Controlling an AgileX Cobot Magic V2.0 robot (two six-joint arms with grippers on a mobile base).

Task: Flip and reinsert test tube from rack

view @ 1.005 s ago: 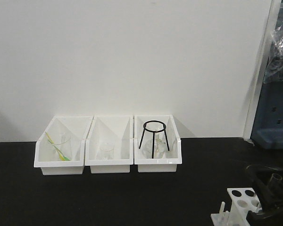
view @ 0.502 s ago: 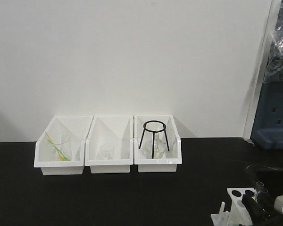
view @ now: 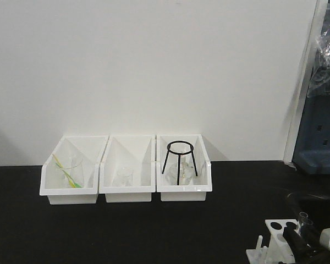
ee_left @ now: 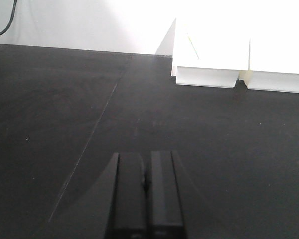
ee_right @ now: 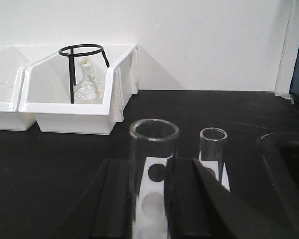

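A: Where is the test tube point(ee_right: 153, 169)?

B: Upright in the rack point(ee_right: 154, 199), directly between the fingers of the right gripper point(ee_right: 150, 199). A second tube point(ee_right: 212, 149) stands just beyond and to that gripper's right.

A: Is the tube gripped?

B: The fingers sit narrow, one on each side of the glass. Whether the pads press on it, I cannot tell.

A: What does the step call for?

B: I judge an opening of the fingers to let go, then a move back that leaves the tube in its hole, keeping away from the neighbouring tube.

A: And the other arm?

B: The left gripper point(ee_left: 146, 194) has its fingers together, holding nothing, over bare dark table point(ee_left: 60, 109), with the white bins point(ee_left: 239, 59) well ahead and to its right.
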